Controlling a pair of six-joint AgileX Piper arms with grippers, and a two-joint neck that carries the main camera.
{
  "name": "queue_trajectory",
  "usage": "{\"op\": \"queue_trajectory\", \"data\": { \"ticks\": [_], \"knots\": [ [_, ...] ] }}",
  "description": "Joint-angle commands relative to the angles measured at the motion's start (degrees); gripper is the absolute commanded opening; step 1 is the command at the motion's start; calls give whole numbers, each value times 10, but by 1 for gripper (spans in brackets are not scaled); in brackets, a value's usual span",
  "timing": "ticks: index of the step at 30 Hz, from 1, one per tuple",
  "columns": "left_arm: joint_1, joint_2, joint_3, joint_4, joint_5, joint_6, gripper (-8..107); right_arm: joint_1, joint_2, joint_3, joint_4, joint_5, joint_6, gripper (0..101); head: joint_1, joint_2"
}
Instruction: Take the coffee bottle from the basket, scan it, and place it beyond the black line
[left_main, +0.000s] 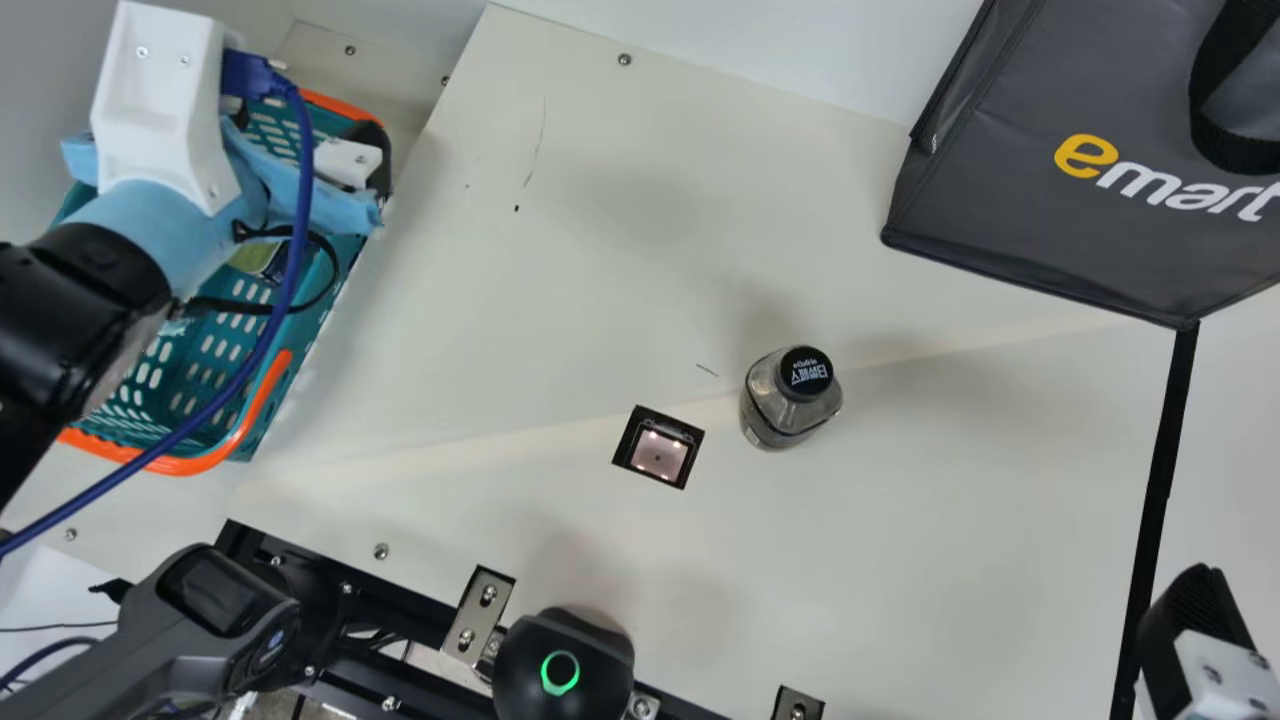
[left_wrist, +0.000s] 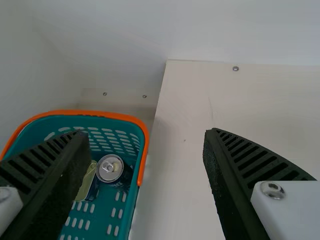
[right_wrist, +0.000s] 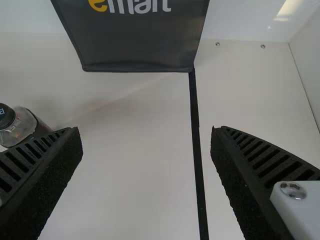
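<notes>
The coffee bottle (left_main: 768, 405) with its black cap stands on the table, right of the scanner window (left_main: 658, 455) and left of the black line (left_main: 1160, 470). My left gripper (left_main: 372, 165) is over the basket (left_main: 262, 415); in the left wrist view, the gripper (left_wrist: 146, 135) is open, with nothing between its fingers. Near the black line, at the main view's lower right, is my right gripper (left_main: 1195, 635). The right wrist view has this gripper (right_wrist: 147, 134) open around nothing, the line (right_wrist: 195, 130) running below between its fingers and the bottle (right_wrist: 22, 126) beyond one finger, partly covered by it.
Inside the basket (left_wrist: 144, 132) are a can (left_wrist: 110, 168) and a yellowish-green item (left_wrist: 87, 182). A dark bag (left_main: 1010, 200) stands at the main view's upper right, at the line's far end. A blue cable hangs along my left arm. A black device (left_main: 565, 665) sits at the front edge.
</notes>
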Motion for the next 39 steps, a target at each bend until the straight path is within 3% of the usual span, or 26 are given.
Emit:
{"op": "queue_trajectory", "data": {
  "ticks": [1,27,39],
  "knots": [
    [3,-3,-3,-5,5,5,90,0,0,0,0,0,0,91,-15,1],
    [11,-14,-8,-14,15,21,90,0,0,0,0,0,0,91,-15,1],
    [11,-14,-8,-14,15,21,90,0,0,0,0,0,0,91,-15,-159]
  ]
}}
